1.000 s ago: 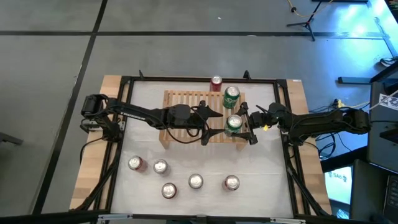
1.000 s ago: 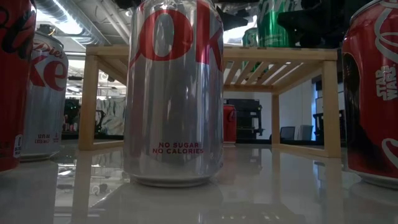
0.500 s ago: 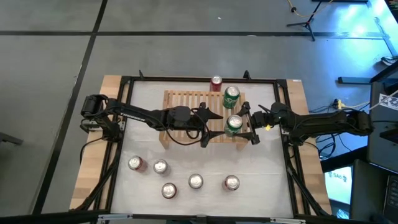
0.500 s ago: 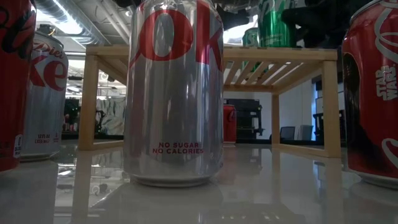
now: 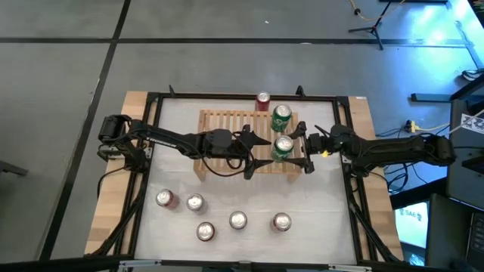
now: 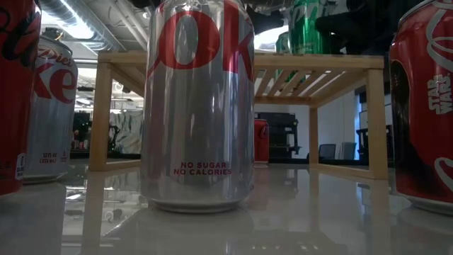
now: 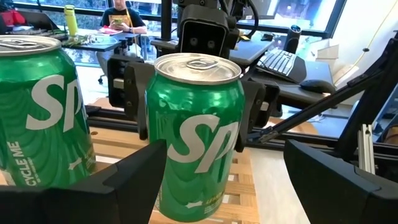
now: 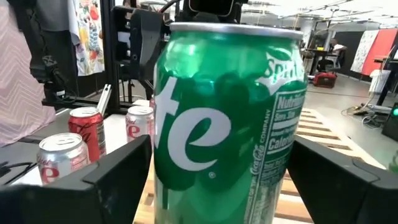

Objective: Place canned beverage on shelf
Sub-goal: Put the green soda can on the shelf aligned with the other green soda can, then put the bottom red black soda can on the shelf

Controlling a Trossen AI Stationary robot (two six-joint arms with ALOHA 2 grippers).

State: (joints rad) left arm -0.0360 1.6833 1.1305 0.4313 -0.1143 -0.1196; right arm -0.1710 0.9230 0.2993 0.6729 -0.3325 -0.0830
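The light wooden shelf point(image 5: 227, 132) stands at mid-table. A green Sprite can point(image 5: 282, 115) stands on the shelf's far right corner. A second green can point(image 5: 283, 146) stands upright on the slats nearer the front, between the fingers of my right gripper point(image 5: 296, 148), which reaches in from the right and is shut on it. The same can shows in the right wrist view point(image 8: 230, 118) and the left wrist view point(image 7: 199, 137). My left gripper point(image 5: 257, 155) is open over the shelf just left of this can and touches nothing. My right gripper pinches the green can's side wall point(image 8: 163, 155) between its two fingers, about mid-height. The fingers point(image 7: 134, 93) come level from the table's right, one on each side of the can. The can is upright, its base at the shelf's slats point(image 7: 249, 186).
A red can point(image 5: 263, 100) stands on the table behind the shelf. Several red and silver cans point(image 5: 238, 221) stand in a loose row near the front edge; one silver can point(image 6: 198, 106) fills the low view. A dark frame point(image 5: 151, 102) rims the table.
My right gripper has moved a little toward the table's far edge with the green can, which has stayed upright and now stands closer to the other green can.
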